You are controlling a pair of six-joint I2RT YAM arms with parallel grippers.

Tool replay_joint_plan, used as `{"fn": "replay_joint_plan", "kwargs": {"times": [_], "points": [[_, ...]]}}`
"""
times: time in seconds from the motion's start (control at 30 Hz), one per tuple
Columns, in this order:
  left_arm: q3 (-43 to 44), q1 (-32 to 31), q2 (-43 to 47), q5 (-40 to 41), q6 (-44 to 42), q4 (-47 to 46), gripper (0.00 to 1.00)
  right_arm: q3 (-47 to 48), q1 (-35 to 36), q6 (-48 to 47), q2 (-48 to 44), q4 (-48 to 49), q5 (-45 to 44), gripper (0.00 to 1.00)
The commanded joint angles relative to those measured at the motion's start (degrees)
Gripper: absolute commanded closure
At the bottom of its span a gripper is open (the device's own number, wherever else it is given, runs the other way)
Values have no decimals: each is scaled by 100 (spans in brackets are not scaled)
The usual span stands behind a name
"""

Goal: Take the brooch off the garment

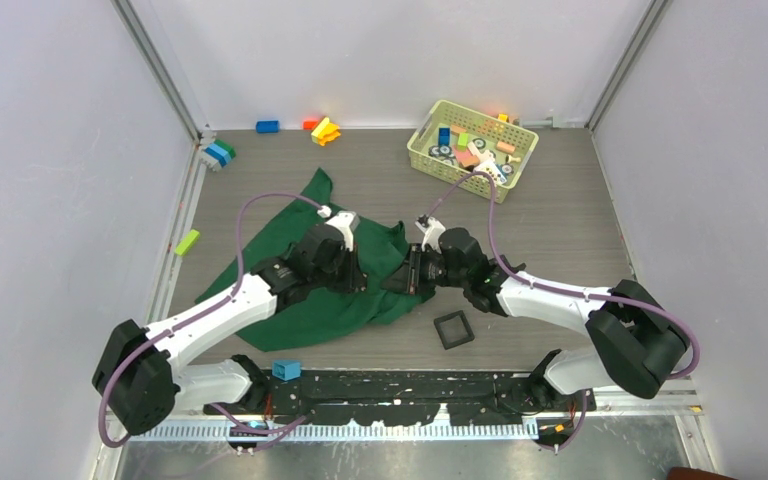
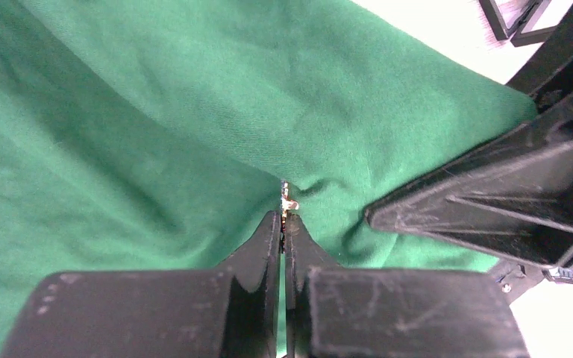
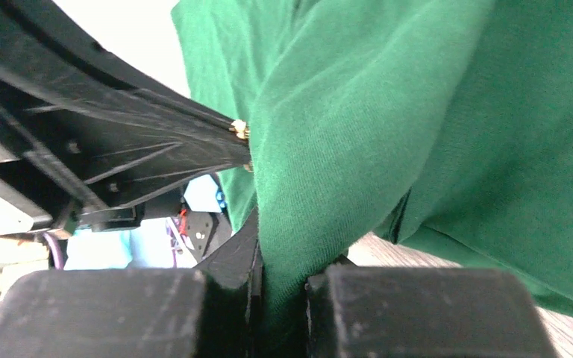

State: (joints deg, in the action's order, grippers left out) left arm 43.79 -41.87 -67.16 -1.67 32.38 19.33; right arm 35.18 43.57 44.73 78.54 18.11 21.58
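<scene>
The dark green garment (image 1: 300,270) lies crumpled left of the table's middle. Both grippers meet at its right edge. My left gripper (image 2: 283,218) is shut on the brooch (image 2: 289,201), a tiny pale metallic bit sticking out from between the fingertips against the cloth (image 2: 194,112). In the top view the left gripper (image 1: 368,272) faces the right gripper (image 1: 407,272). My right gripper (image 3: 291,250) is shut on a fold of the garment (image 3: 358,127), held up off the table. The brooch (image 3: 240,130) shows at the left gripper's tip against that fold.
A small black square tray (image 1: 453,329) lies just in front of the right gripper. A pale green basket (image 1: 472,140) of toys stands at the back right. Coloured blocks (image 1: 324,130) lie along the back and left edges. A blue cube (image 1: 286,370) sits near the arm bases.
</scene>
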Motion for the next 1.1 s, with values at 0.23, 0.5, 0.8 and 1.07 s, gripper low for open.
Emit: {"fn": "replay_joint_plan", "kwargs": {"times": [0.23, 0.5, 0.8, 1.07], "points": [[-384, 664, 317, -792, 118, -789, 100, 457, 60, -138, 386, -732, -426, 88], [-492, 1428, 292, -2192, 140, -1079, 100, 350, 51, 25, 346, -670, -529, 35], [-661, 1943, 110, -3777, 387, -1694, 100, 352, 12, 401, -326, -246, -568, 28], [-875, 1945, 23, -4499, 542, -2502, 100, 259, -45, 862, -226, 417, -471, 16]]}}
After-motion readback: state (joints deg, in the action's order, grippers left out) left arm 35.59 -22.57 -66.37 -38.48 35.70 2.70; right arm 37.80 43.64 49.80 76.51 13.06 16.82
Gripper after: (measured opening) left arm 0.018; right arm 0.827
